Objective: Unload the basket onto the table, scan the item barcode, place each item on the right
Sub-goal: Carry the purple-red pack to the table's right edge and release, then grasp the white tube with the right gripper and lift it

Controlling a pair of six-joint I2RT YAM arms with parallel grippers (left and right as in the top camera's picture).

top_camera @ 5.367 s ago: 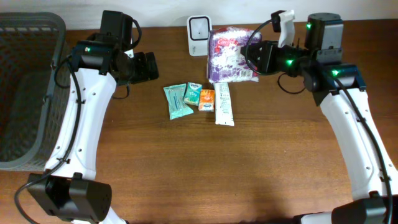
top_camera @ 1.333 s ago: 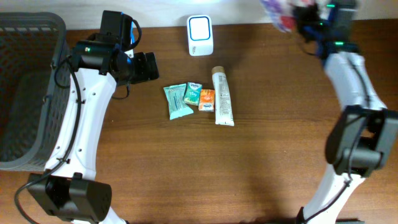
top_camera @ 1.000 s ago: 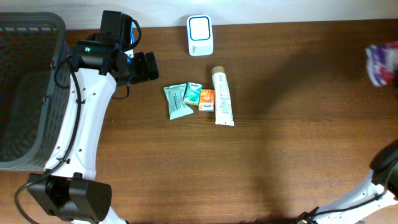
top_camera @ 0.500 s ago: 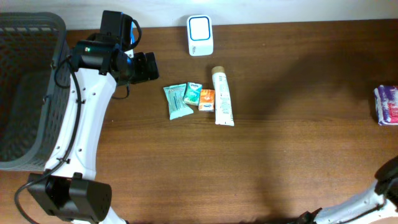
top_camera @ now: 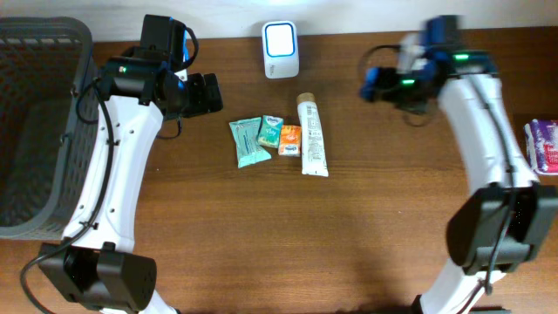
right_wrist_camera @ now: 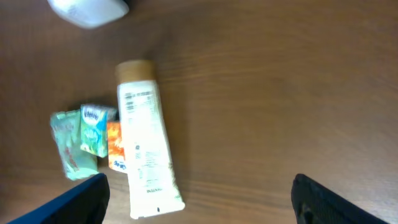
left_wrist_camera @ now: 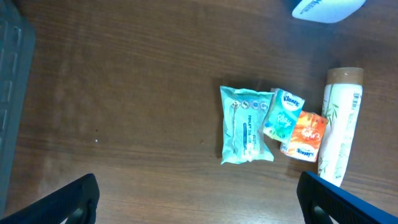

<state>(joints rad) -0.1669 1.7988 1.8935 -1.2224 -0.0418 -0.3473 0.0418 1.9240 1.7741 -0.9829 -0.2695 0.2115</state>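
Left claw [left_wrist_camera: 199,202] and right claw [right_wrist_camera: 199,199] wide open, empty, one tube [top_camera: 312,135], four packets [top_camera: 270,131], one scanner [top_camera: 281,37]

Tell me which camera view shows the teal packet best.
Left wrist: the teal packet lies near frame centre, sharp, its printed face fully visible. Overhead shows it small but whole. Right wrist shows it blurred near the left edge.

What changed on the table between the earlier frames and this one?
The right gripper carried the purple packet away from the scanner to the right edge of the table, let it go, and has swung back toward the centre, open and empty. The left gripper, tube and three small sachets stayed put.
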